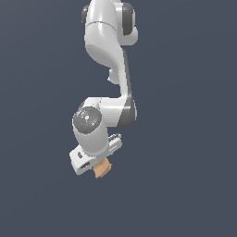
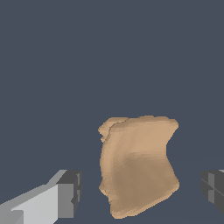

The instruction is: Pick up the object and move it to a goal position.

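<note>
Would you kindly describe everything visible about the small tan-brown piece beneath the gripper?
The object is a small tan-brown block with a matte, lumpy surface and one curved, scooped face. In the wrist view it sits between the two dark fingertips, with clear gaps on both sides, so nothing grips it. In the exterior view it shows just below the white gripper, far smaller than it. Whether it rests on the floor cannot be told.

The arm (image 1: pixel 109 55) is showing smooth, glossy white shells with dark grey, duller joints. The object (image 2: pixel 138 166) is looking matt tan-brown, its scooped face faintly ridged and uneven. The gripper (image 2: pixel 140 192) is wearing flat, matt dark grey pads (image 2: pixel 72 188) on pale, smooth fingers.
</note>
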### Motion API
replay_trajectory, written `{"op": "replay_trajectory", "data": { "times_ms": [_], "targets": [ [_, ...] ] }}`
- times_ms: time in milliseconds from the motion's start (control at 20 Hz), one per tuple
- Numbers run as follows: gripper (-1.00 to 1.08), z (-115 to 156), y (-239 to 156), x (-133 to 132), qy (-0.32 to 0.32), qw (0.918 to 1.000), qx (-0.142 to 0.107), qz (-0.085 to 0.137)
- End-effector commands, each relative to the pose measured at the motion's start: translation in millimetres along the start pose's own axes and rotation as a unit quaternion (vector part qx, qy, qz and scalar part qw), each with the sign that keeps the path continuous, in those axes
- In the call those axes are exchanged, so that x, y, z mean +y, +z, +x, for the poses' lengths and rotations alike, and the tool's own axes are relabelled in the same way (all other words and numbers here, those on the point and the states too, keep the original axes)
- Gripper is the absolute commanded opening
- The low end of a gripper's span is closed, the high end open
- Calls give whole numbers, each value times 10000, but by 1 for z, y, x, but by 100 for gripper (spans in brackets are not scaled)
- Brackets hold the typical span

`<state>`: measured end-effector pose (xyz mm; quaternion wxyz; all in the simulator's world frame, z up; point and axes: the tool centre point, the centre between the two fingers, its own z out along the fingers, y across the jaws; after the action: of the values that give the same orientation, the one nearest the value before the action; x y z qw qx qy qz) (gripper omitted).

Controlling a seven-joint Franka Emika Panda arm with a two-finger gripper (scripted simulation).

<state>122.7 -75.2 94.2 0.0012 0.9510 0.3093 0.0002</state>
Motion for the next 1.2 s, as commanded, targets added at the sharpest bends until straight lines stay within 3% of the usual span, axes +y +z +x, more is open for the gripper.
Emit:
{"op": "replay_trajectory", "data": {
  "times_ms": [0,400,850,1150],
  "targets": [
    [100,0,2,3,-71,10000,2,9],
    [100,0,10,3,-77,10000,0,11],
    [100,-1,53,3,-96,10000,2,12],
    [100,0,53,4,-96,10000,2,12]
  ]
}}
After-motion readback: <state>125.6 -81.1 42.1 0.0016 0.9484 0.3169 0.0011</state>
